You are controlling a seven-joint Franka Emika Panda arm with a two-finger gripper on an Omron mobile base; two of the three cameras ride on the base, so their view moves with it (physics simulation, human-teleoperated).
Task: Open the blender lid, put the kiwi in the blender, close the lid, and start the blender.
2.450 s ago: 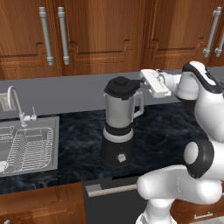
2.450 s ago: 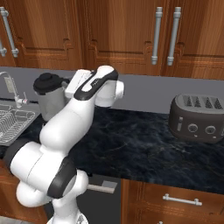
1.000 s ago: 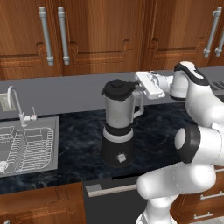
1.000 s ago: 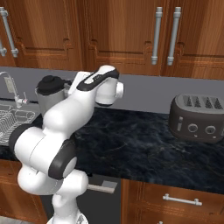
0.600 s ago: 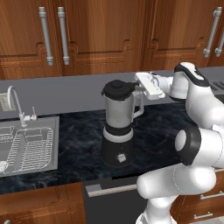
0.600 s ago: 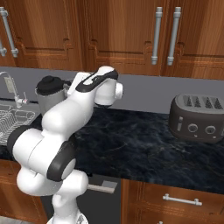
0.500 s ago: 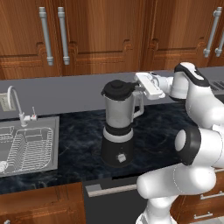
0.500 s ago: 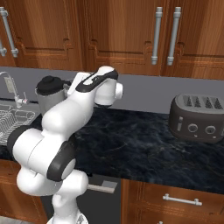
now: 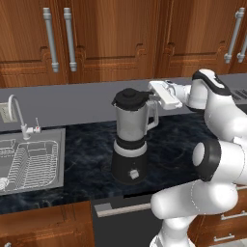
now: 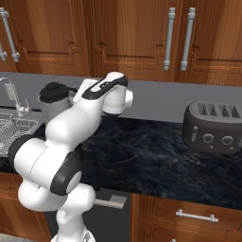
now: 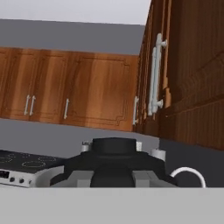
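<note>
We see the tool at the right edge of the blender lid, its white hand reaching in sideways from the right. In the hand view the round black blender lid sits directly before the camera, with the tool's dark fingers drawn together on its side tab; the grip looks clamped on the blender lid, though the finger pads themselves are partly hidden at the bottom of that view. The lid sits on the jar's mouth.

The blender stands upright on the dark marbled counter, its black base carrying a small white front knob and its clear grey jar showing a handle on the right side. From the right base view the blender is partly hidden behind the white arm. We cannot find the kiwi in any of the views.

To the left of the blender, a steel sink with a wire rack is set into the counter, with a curved faucet behind it. Well to the right on the counter stands a squat dark toaster. Wooden wall cabinets with long metal handles run above a grey backsplash, and wooden drawers sit below the counter edge.
</note>
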